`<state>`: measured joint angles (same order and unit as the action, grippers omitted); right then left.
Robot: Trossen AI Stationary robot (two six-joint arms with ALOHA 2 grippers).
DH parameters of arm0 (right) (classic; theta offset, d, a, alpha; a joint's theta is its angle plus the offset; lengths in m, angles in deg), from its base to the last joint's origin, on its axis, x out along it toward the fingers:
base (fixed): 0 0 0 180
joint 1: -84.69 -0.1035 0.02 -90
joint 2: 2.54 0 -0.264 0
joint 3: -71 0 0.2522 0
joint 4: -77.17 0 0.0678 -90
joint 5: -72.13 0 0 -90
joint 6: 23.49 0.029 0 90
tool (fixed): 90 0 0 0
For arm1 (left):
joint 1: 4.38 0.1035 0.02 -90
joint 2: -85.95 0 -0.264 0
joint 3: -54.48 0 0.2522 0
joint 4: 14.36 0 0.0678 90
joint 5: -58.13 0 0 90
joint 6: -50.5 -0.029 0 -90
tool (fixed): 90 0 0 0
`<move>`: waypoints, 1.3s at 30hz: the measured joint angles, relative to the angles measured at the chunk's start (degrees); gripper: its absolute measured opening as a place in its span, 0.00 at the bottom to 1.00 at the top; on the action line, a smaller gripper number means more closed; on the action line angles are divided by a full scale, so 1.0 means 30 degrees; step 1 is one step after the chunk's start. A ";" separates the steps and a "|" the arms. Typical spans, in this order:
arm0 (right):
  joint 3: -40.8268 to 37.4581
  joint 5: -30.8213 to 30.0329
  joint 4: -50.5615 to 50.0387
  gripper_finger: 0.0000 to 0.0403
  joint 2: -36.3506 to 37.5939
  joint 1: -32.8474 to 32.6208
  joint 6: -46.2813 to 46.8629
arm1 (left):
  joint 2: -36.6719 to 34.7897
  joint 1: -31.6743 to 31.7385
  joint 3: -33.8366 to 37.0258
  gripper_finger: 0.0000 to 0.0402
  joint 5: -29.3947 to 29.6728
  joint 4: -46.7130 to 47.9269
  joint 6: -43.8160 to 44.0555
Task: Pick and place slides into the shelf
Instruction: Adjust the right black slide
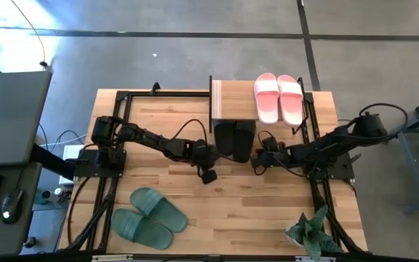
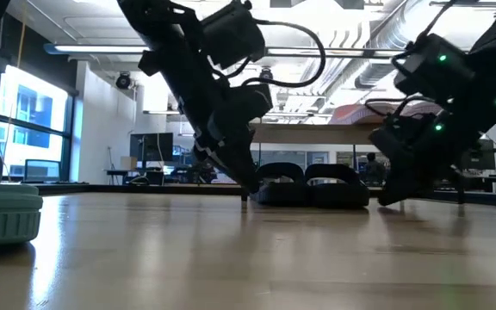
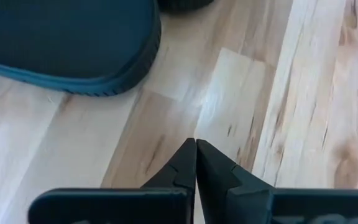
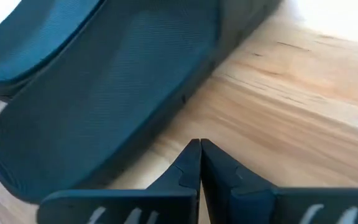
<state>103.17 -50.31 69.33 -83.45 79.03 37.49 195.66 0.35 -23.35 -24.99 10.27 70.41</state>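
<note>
Black slides half hidden under the shelf, heels jutting out; pink slides sit on top of the shelf, green slides well clear of it; left gripper and right gripper, fingers pressed together and empty, flank the black pair

Daylight glare on floor beyond desk's far-left corner; low view arms backlit by ceiling lights, near desk surface blurred.
</note>
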 joint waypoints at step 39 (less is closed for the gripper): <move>0.0364 -0.2299 -0.0632 0.00 0.1554 -0.0283 0.2318 | 0.0016 -0.0086 0.0000 0.00 0.0441 -0.0180 0.0472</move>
<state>104.26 -57.21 67.44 -78.79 78.18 44.44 195.71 0.09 -23.35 -23.66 9.73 71.82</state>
